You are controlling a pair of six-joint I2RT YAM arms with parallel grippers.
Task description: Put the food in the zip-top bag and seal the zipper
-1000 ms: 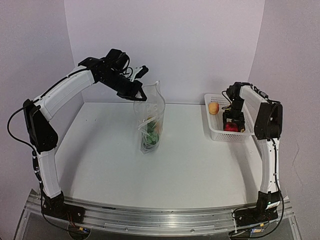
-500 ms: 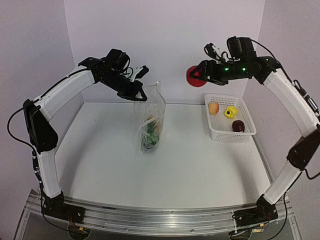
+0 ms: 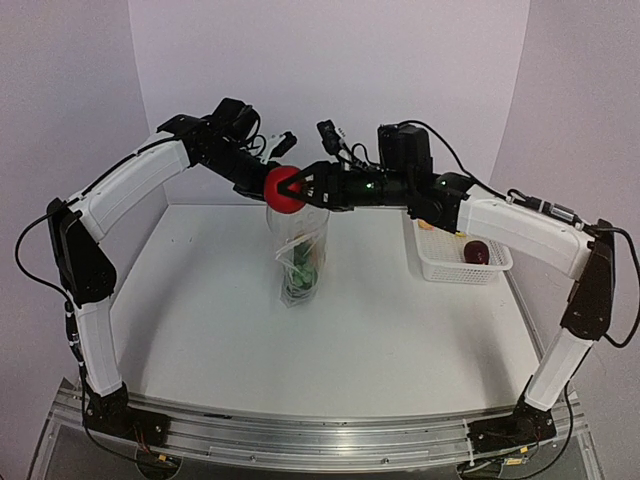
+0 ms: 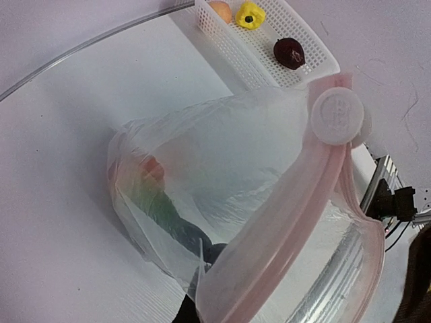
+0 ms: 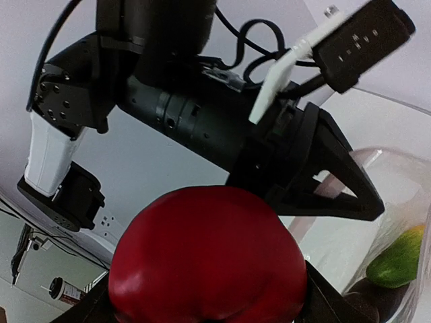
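The zip-top bag (image 3: pixel 300 250) stands upright mid-table, mouth up, with green and orange food (image 3: pixel 303 262) at its bottom. My left gripper (image 3: pixel 270 186) is shut on the bag's top rim and holds the mouth open. In the left wrist view the zipper (image 4: pixel 296 222) shows as a pinkish strip curving round the open mouth, and my left gripper (image 4: pixel 202 282) is dark behind the plastic. My right gripper (image 3: pixel 292 188) is shut on a round red food piece (image 3: pixel 282 189) just above the mouth. That red piece (image 5: pixel 209 259) fills the lower middle of the right wrist view.
A white perforated basket (image 3: pixel 480 268) stands at the right rear, holding a dark purple piece (image 3: pixel 477 252). In the left wrist view the basket (image 4: pixel 269 54) also holds a peach piece (image 4: pixel 219 10) and a yellow piece (image 4: pixel 250 15). The right arm spans over the table's back.
My right arm lifted the red piece out of the basket and swung it left, from high above the basket to just over the bag's mouth. The left arm and bag stayed still.
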